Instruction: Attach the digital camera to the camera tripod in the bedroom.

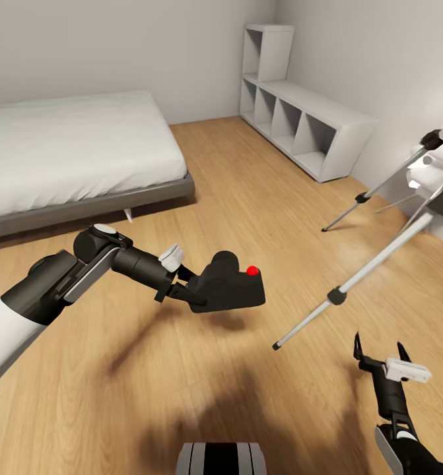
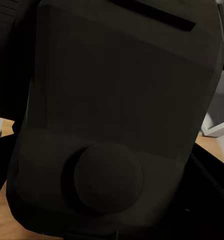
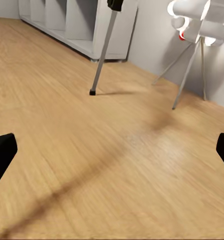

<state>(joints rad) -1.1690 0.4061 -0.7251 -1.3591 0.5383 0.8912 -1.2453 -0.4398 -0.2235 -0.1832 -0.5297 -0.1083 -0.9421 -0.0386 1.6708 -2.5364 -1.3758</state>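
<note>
Holding the camera (image 1: 231,285) in my left gripper (image 1: 189,295), I have it out over the wood floor (image 1: 201,185), well above the boards, with its red button (image 1: 252,270) facing up. My left fingers are closed on the camera's near end. In the left wrist view the dark camera body (image 2: 117,100) sits right against the lens, a round knob (image 2: 107,177) showing on it.

My right gripper (image 1: 379,348) hangs low near the floor's right side, its two fingers spread wide with nothing between them; in the right wrist view the black fingertips (image 3: 1,155) sit at either edge over bare floor.

The tripod (image 1: 373,264) stands to the right, between my right gripper and the wall, one silver leg slanting down to a black foot (image 1: 276,346) just ahead of my right gripper. A white lamp (image 3: 199,17) on thin legs stands behind it by the wall. The bed (image 1: 76,152) lies at the far left and white cube shelves (image 1: 300,119) line the right wall.
</note>
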